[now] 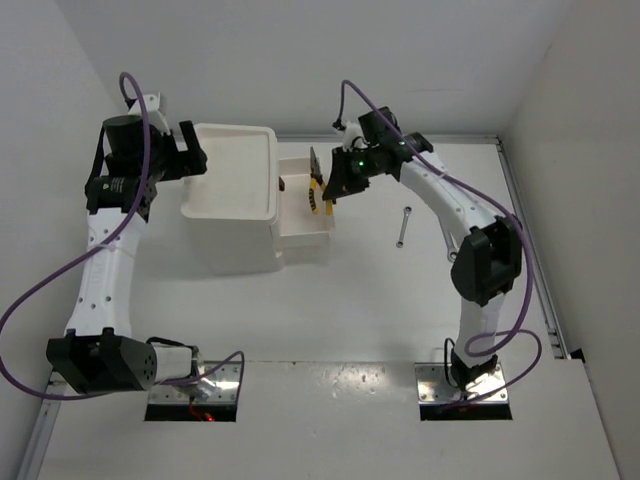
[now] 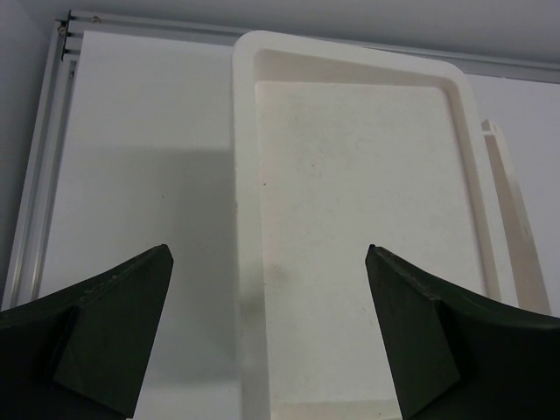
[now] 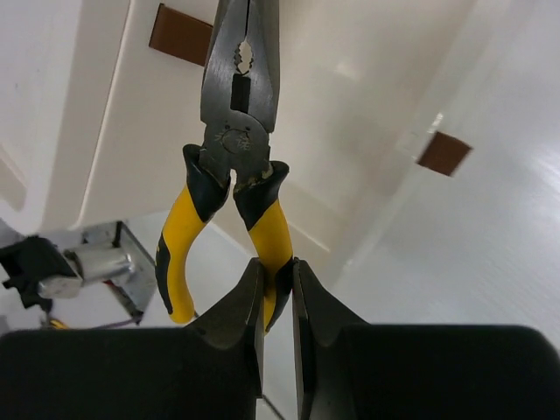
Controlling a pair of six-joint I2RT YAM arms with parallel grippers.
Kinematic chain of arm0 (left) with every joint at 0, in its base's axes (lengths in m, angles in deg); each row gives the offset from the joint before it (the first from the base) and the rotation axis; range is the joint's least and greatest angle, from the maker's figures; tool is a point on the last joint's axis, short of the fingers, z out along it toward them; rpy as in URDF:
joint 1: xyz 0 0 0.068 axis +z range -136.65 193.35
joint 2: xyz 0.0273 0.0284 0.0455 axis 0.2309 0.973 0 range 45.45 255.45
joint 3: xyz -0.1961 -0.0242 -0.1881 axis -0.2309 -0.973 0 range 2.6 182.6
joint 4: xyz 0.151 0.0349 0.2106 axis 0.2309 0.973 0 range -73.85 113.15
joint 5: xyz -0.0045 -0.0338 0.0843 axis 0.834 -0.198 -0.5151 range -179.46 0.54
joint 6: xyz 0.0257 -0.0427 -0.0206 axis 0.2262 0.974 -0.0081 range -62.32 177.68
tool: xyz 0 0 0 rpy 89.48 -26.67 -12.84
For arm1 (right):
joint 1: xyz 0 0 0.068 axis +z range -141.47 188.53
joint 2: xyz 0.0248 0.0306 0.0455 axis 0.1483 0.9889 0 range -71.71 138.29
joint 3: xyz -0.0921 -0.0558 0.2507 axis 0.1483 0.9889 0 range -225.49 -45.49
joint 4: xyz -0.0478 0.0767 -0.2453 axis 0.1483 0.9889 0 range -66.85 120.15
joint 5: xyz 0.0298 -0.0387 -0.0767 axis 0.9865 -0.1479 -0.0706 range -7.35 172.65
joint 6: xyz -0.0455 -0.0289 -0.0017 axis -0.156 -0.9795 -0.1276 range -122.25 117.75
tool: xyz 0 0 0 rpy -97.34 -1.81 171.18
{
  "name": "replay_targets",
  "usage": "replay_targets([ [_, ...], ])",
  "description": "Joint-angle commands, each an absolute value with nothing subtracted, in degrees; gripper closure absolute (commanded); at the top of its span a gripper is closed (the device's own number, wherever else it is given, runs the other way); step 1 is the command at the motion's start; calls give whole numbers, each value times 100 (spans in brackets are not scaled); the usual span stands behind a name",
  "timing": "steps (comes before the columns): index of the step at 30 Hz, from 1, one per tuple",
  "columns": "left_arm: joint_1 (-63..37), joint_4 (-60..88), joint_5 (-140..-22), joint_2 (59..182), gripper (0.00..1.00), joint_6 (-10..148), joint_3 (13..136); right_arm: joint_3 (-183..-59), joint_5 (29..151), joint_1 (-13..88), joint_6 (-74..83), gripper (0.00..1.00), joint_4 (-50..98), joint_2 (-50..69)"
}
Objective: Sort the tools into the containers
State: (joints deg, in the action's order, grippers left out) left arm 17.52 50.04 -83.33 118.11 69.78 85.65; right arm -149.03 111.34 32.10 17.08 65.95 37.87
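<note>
- Yellow-handled pliers (image 3: 236,149) are pinched by one handle in the right gripper (image 3: 276,273), with the nose pointing away from it, above the pulled-out white drawer (image 1: 305,232).
- Left gripper (image 2: 269,258) gapes wide and holds nothing, over the white plastic drawer unit (image 2: 247,175).
- Two silver metal wrenches lie on the desk (image 1: 350,300), back from the right gripper toward its base. Sorting looks partway done, with the pliers' release and the two wrenches left.

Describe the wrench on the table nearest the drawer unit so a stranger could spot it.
Find the white drawer unit. Right of its open drawer, the nearer of two slim silver wrenches lies on the tabletop, unlike the yellow pliers held in the right gripper.
</note>
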Motion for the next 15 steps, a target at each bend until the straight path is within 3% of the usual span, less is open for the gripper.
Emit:
replay_targets([
  [1, 1731, 4832, -8445, 11866, 1, 7007, 8680, -15323, 11051, 3392, 2701, 100, 6182, 4061],
  [11, 1731, 4885, -8296, 11971, 1, 6955, 8680, -15684, 11173, 3577, 2833, 100, 6006, 4702],
  [12, 1731, 4885, -8235, 11971, 1, 6902, 8619, -15737, 11174, 3577, 2833, 87, 5954, 4703],
  [15, 1731, 4885, -8234, 12023, 1, 6902, 8619, -15799, 11227, 3577, 2833, 74, 5892, 4756],
])
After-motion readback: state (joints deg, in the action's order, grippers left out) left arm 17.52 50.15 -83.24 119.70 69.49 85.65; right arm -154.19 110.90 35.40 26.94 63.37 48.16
